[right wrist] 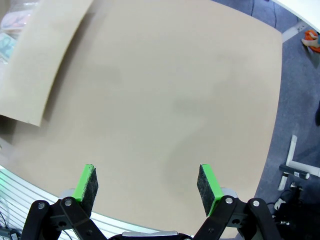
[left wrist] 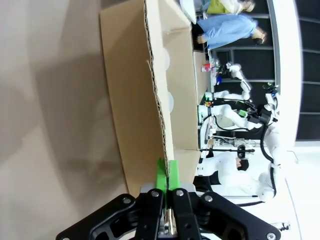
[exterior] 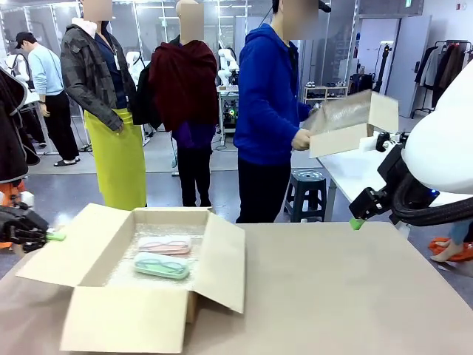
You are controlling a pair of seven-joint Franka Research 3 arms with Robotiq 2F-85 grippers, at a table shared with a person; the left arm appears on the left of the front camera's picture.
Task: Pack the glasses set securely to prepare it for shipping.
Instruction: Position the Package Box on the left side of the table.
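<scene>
Left tool was clamped on the open brown cardboard box's flap; right tool hung open over the desk. The 2 translucent glasses cases lay inside on bubble wrap. A tug could've shifted them.

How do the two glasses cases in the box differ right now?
The clear-white case shows pink inside and lies nearer the person's side of the box; the mint green case is green all over and lies nearer the robot's side. The mint green case sits slightly askew, the clear-white case more square to the box. Both lie flat, side by side on bubble wrap in the open cardboard box, untouched by either gripper.
</scene>
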